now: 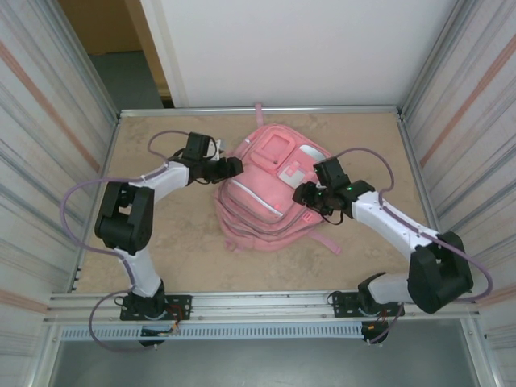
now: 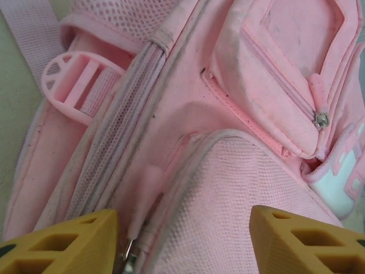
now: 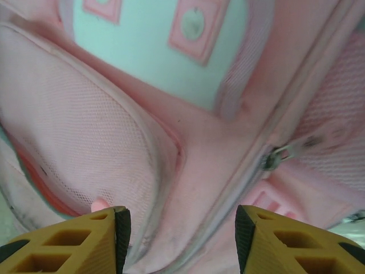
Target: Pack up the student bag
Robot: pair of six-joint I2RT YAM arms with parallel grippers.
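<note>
The bag (image 1: 260, 193) lies mid-frame on the table (image 1: 161, 242), with the left gripper (image 1: 232, 168) at its upper-left edge and the right gripper (image 1: 308, 196) at its right side, both spread wide and empty.

The student bag (image 2: 228, 171) fills most of both wrist views.

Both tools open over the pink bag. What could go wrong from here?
1. The left tool has the pink zip tab beside one finger, not centred; closing may miss it or pinch fabric.
2. The right tool sits over a mesh pocket, the metal zip slider off to the side; it may grab mesh instead.
3. The student bag is soft and loose on the table; a tug may drag it.
</note>
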